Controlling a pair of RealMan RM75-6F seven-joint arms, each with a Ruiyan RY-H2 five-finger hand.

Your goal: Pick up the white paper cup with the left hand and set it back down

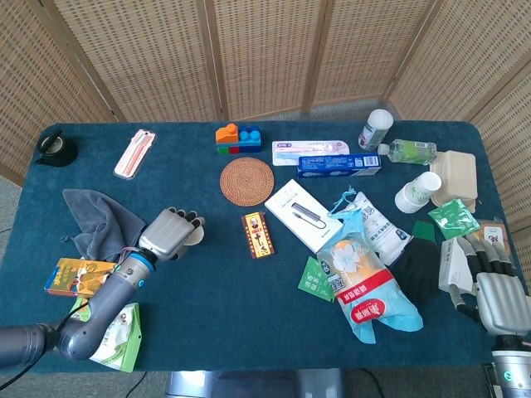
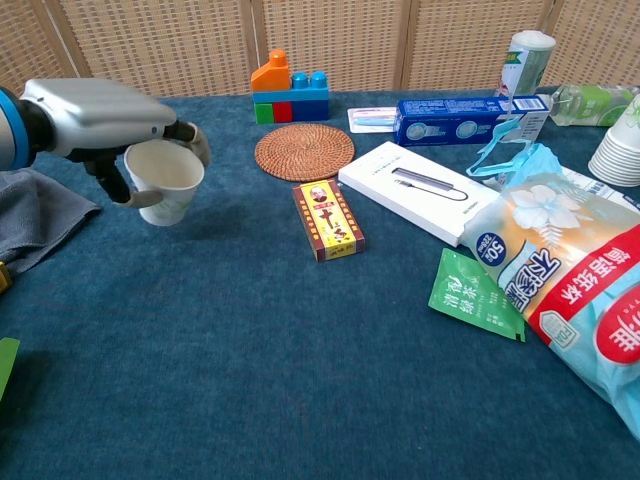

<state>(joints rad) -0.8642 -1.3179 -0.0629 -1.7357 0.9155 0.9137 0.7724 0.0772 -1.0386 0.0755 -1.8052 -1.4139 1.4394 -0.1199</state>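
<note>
The paper cup point(image 2: 168, 182) sits in the left robot hand point(image 2: 95, 112), left of the woven coaster point(image 2: 304, 150).

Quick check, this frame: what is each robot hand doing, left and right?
Left robot hand: holding the white paper cup, fingers wrapped around it.
Right robot hand: holding nothing, fingers extended and apart, open.

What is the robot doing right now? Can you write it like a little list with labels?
left hand: left hand grips the white paper cup
cup: tilted, looks lifted off the blue table
cup's neighbour: grey cloth beside it
right hand: right hand low at the table's right edge, holds nothing
nearby: round woven coaster, red and yellow box
</note>
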